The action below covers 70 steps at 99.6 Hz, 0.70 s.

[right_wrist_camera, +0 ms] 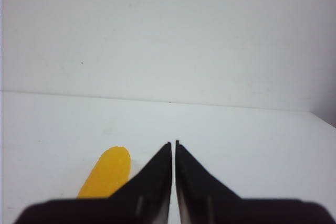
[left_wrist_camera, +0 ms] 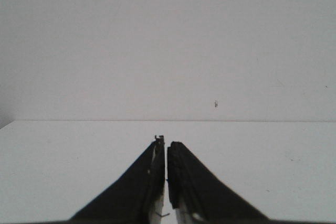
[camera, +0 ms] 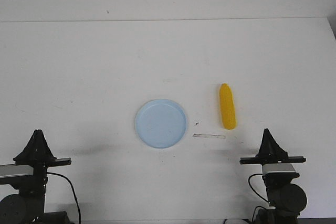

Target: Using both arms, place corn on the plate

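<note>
Front view shows the corn [camera: 227, 106] lying flat on the white table [camera: 84, 77], ahead of the right gripper [camera: 267, 131] and a little to its inner side, well apart from it. Its long axis runs roughly away from the robot, with the narrower end farther off. In the right wrist view one rounded end of the corn [right_wrist_camera: 107, 172] shows just beside the right gripper [right_wrist_camera: 174, 143], apart from the tips. The plate [camera: 160, 123] sits flat between the two arms, nearer the right gripper than the left gripper [camera: 38, 131], and bare. A gap of table separates corn and plate. A thin pale strip [camera: 209, 136] lies on the table between the plate and the right gripper. Both grippers are closed with nothing between the fingers; the left gripper [left_wrist_camera: 166, 141] shows only a hairline slit and points over bare table.
</note>
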Tool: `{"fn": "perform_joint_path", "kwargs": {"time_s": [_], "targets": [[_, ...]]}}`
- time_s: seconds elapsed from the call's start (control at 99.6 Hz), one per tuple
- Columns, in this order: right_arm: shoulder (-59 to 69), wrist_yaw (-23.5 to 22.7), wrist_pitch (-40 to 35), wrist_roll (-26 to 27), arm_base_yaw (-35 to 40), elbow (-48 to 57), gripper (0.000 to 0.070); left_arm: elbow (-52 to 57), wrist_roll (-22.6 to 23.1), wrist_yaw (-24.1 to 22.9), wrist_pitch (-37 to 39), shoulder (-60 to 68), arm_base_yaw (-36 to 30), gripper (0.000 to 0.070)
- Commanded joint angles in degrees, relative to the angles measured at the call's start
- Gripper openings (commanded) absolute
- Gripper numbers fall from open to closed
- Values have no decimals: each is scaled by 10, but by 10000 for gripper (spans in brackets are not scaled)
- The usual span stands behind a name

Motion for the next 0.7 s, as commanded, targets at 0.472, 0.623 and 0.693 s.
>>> {"fn": "perform_joint_path", "kwargs": {"time_s": [0.472,0.623,0.693], "targets": [[1,-4,85,34,1,-1,14,4,-5,0,7,-1,1,1],[1,-7,90,47,1,19,8,4,-5,0,7,-1,1,1],[3,-17,52,47,1,46,7,4,-5,0,7,-1,1,1]]}}
